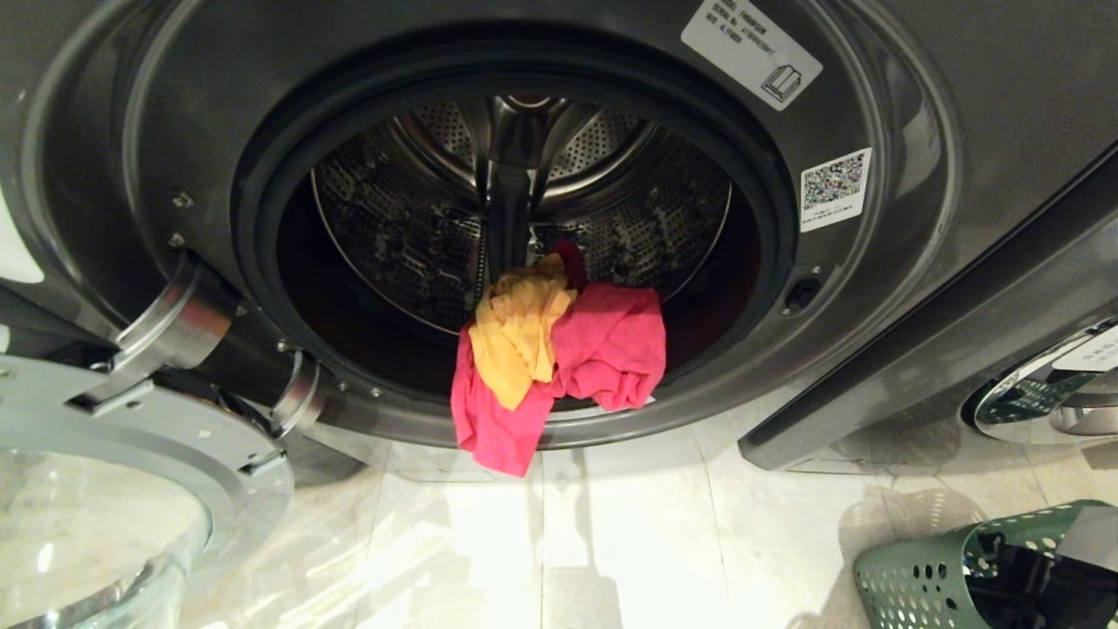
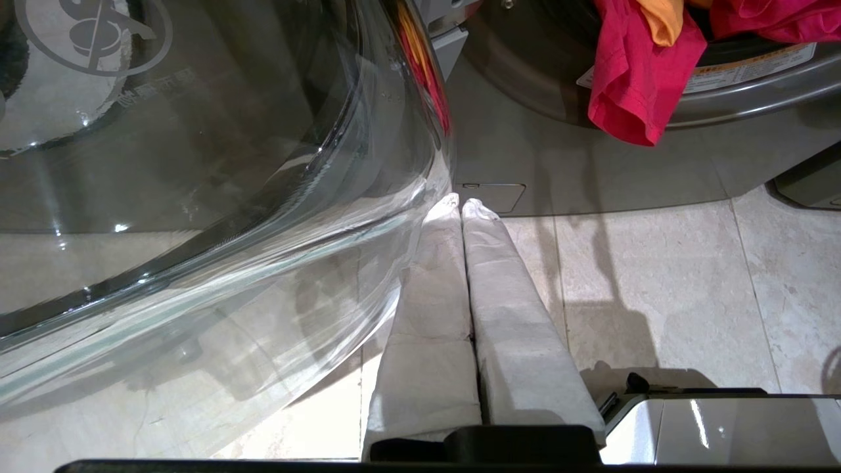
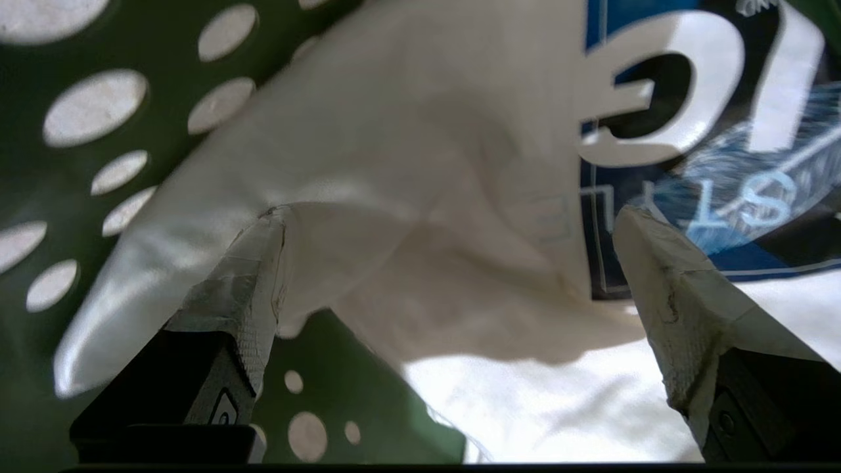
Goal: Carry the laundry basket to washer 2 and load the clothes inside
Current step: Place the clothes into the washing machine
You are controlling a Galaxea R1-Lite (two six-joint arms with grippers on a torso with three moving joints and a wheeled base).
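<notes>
The door opening of the dark grey washer (image 1: 882,288) fills the head view, its glass door (image 1: 96,515) swung open at lower left. No number label can be seen on it; two white stickers sit on the door recess, one with small print too fine to read and a booklet symbol (image 1: 751,51), the other a square code patch (image 1: 836,188). A pink-red garment (image 1: 603,349) and a yellow-orange garment (image 1: 520,328) are draped over the lower lip of the opening, the pink one hanging down outside toward the tiled floor (image 1: 611,542).

The laundry basket (image 1: 917,577) stands on the floor at lower right, near a neighbouring washer's chrome door ring (image 1: 1039,393). The right gripper (image 3: 447,223) is seen inside the basket, its fingers (image 3: 256,263) spread wide over a white garment (image 3: 407,131) bearing a blue print with large white characters that cannot be read with certainty.

The left gripper (image 2: 460,205) is held low beside the glass door, its fingers pressed together on nothing. A round warning symbol is marked on the glass.
</notes>
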